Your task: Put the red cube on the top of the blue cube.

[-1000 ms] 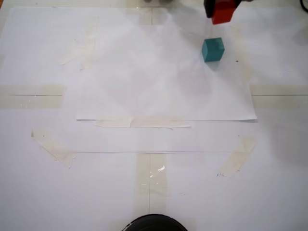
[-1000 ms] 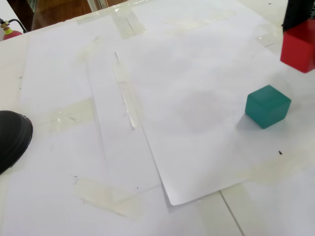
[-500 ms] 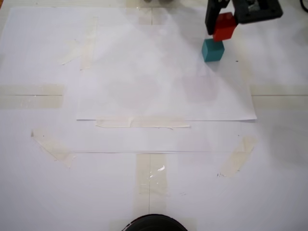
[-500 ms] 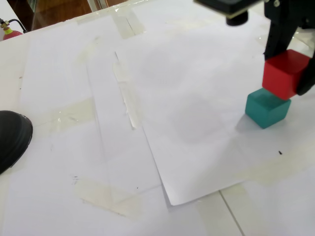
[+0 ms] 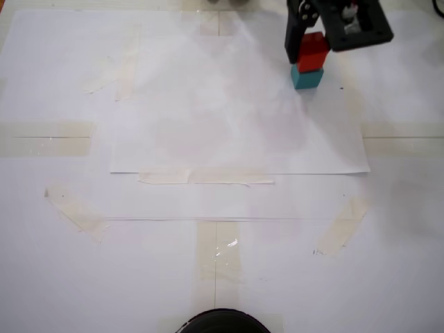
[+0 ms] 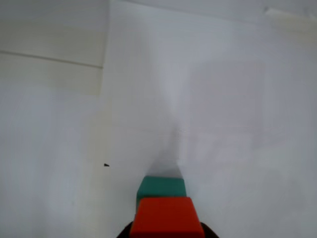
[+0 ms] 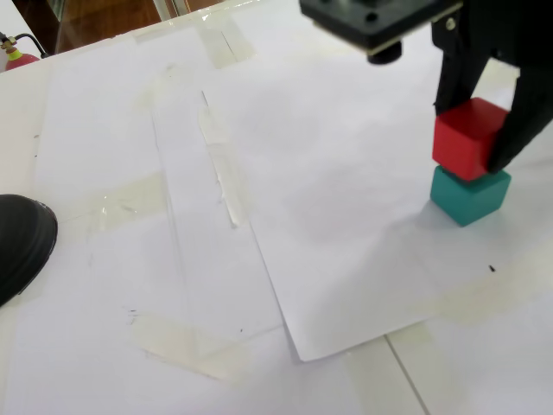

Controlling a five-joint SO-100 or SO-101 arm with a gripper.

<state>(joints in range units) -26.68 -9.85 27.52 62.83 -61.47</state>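
Observation:
The red cube (image 5: 312, 50) is directly over the blue cube (image 5: 306, 78), which stands on the white paper at the upper right in a fixed view. In the other fixed view the red cube (image 7: 467, 138) appears to rest on the blue cube (image 7: 469, 196), shifted slightly left of it. My gripper (image 5: 312, 47) is shut on the red cube, one black finger (image 7: 454, 78) on each side. In the wrist view the red cube (image 6: 166, 215) fills the bottom centre and the blue cube (image 6: 161, 187) peeks out behind it.
A white paper sheet (image 5: 208, 118) is taped onto the table with several beige tape strips (image 5: 205, 177). A black rounded object (image 5: 222, 321) sits at the near edge, seen at the left as the same black object (image 7: 22, 242) in the other fixed view.
My gripper came down and left with the red cube, from above and beside the blue cube to directly on top of it. The blue cube has not moved.

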